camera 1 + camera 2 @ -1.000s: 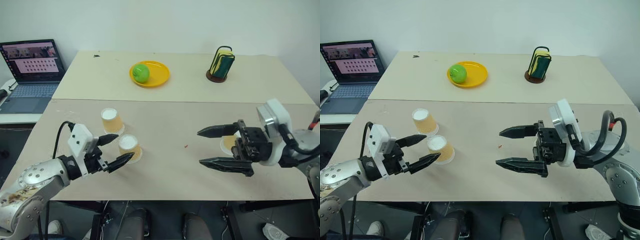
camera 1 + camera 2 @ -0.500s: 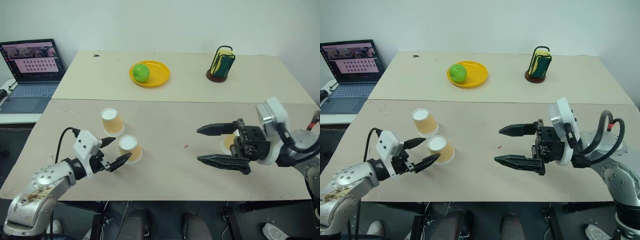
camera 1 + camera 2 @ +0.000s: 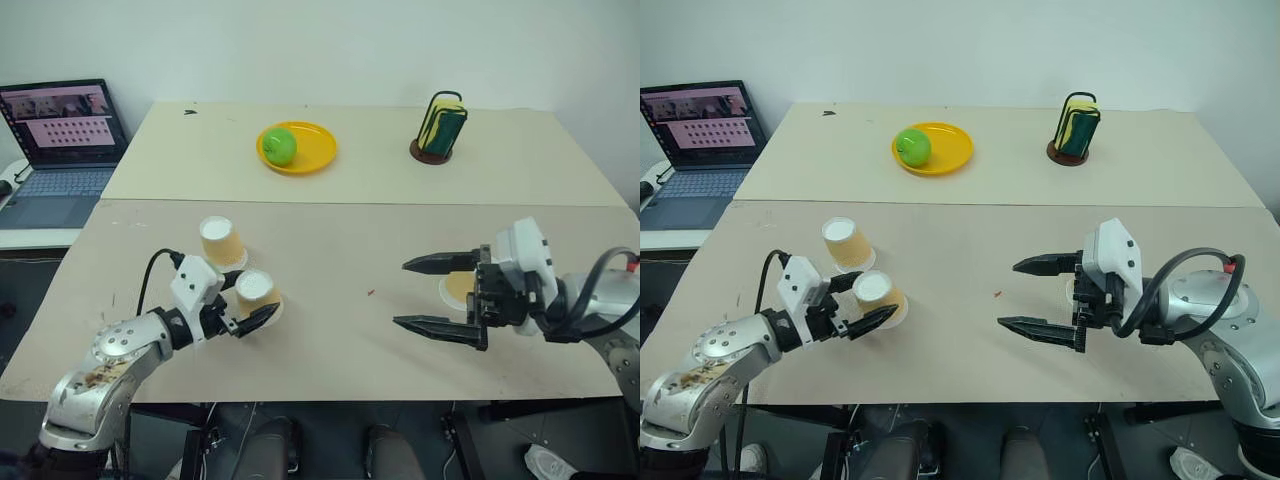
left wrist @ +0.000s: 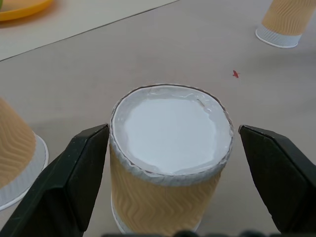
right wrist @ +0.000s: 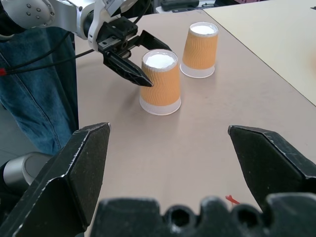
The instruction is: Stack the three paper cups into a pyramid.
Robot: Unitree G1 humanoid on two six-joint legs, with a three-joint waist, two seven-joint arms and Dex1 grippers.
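Straddling the nearest paper cup (image 3: 257,293), the left tool (image 3: 243,303) has its two black fingers spread wide, one on each side of the cup wall; the left wrist view shows a gap on the right side, and contact on the other side cannot be confirmed. This cup stands inverted, white base up, on the beige surface (image 3: 340,350). A second paper cup (image 3: 221,242), also inverted, stands just beside it, on the side towards the yellow plate (image 3: 298,148). The third paper cup (image 3: 459,288) rests well apart from the nearest cup, on the robot's right, partly hidden behind the right tool (image 3: 422,296). The right tool is fully open and holds nothing, its fingers pointing towards the nearest cup. No cup is stacked on another. A green apple (image 3: 279,147) lies on the yellow plate. A holder with yellow and green sponges (image 3: 441,127) stands beyond the third cup. A laptop (image 3: 62,150) sits beyond the surface's left edge.
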